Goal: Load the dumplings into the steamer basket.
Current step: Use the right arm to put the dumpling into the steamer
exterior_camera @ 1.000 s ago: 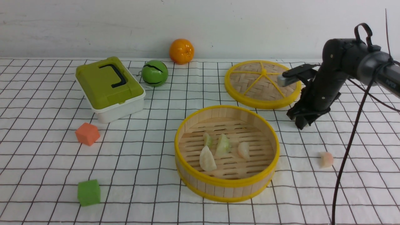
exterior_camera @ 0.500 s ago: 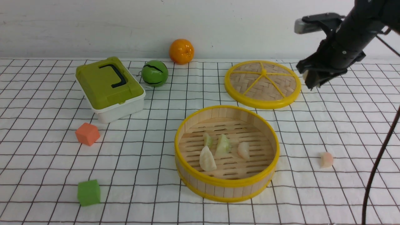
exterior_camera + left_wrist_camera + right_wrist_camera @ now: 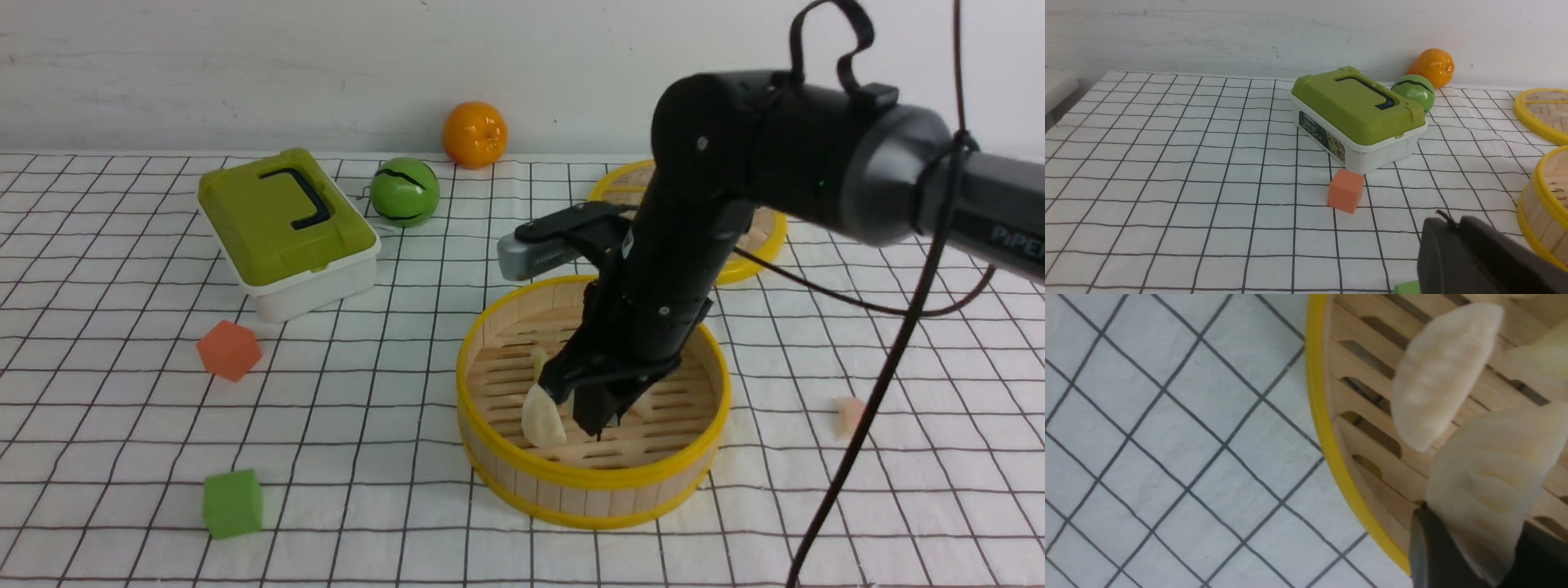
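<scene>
Several dumplings already inside steamer basket (image 3: pixel 586 478); cream dumpling (image 3: pixel 1490 477) pinched in right jaws above it. Left jaws: cannot tell. Remaining: that one, plus pinkish dumpling (image 3: pixel 850 416) toward surface's right edge.

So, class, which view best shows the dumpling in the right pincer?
The right wrist view: the dumpling fills its lower right corner, close up. In the front view the right pincer hides it; the left wrist view lacks it.
</scene>
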Tool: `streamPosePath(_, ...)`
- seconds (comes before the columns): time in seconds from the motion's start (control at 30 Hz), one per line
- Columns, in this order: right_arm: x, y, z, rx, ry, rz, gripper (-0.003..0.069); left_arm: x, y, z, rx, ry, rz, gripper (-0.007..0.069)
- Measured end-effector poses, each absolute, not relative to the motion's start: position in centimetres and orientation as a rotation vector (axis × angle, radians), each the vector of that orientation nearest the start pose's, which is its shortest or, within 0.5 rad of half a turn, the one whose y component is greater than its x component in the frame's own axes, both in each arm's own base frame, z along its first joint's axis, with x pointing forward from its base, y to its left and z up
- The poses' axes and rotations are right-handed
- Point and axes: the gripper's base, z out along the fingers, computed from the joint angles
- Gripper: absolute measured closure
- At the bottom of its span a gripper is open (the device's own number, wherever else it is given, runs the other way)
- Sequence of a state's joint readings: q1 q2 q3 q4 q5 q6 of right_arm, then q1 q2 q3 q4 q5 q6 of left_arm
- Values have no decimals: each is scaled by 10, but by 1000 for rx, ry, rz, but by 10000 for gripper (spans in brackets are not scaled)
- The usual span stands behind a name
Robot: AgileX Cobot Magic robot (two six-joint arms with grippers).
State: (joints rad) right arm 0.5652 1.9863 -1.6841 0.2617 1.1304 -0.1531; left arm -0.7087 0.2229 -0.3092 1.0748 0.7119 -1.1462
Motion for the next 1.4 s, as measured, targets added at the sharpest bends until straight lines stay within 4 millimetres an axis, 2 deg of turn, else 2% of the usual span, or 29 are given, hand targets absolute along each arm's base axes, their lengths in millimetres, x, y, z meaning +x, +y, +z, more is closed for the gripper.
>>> streamPosePath(0.17, 349, 245, 240, -829, 2789, 405, 514, 71, 8, 272, 9, 1754, -121, 580)
streamPosePath(0.33, 349, 245, 232, -834, 2830, 392, 514, 71, 8, 271, 8, 1755, -123, 575)
streamPosePath(0.5, 354, 244, 209, -812, 2899, 325, 514, 71, 8, 271, 8, 1755, -124, 570)
streamPosePath(0.6, 356, 244, 204, -780, 2919, 305, 512, 71, 8, 271, 7, 1755, -124, 568)
streamPosePath(0.67, 357, 244, 203, -757, 2917, 308, 473, 71, 8, 271, 7, 1755, -124, 567)
streamPosePath(0.8, 357, 245, 203, -725, 2926, 313, 321, 71, 8, 271, 7, 1755, -124, 566)
streamPosePath(0.83, 357, 245, 203, -724, 2927, 313, 312, 71, 8, 271, 7, 1755, -124, 566)
streamPosePath(0.87, 356, 245, 205, -718, 2924, 315, 245, 71, 8, 271, 7, 1755, -124, 566)
streamPosePath(0.93, 355, 244, 211, -715, 2909, 318, 175, 71, 8, 271, 7, 1755, -124, 566)
streamPosePath(1.0, 355, 242, 219, -713, 2891, 316, 143, 71, 8, 271, 6, 1755, -124, 566)
streamPosePath(1.07, 352, 237, 240, -705, 2841, 290, 106, 71, 8, 271, 6, 1755, -124, 563)
streamPosePath(1.1, 350, 234, 249, -707, 2819, 266, 102, 71, 8, 271, 6, 1755, -124, 563)
streamPosePath(1.13, 348, 227, 268, -699, 2769, 231, 99, 71, 8, 271, 6, 1755, -124, 563)
streamPosePath(1.2, 347, 218, 284, -680, 2724, 191, 101, 71, 8, 271, 6, 1755, -124, 561)
streamPosePath(1.23, 348, 205, 298, -646, 2686, 142, 107, 71, 8, 271, 7, 1755, -124, 559)
streamPosePath(1.3, 351, 194, 305, -611, 2670, 109, 113, 71, 7, 272, 5, 1755, -127, 559)
streamPosePath(1.4, 369, 151, 309, -445, 2693, 44, 146, 71, 7, 272, -10, 1763, -151, 564)
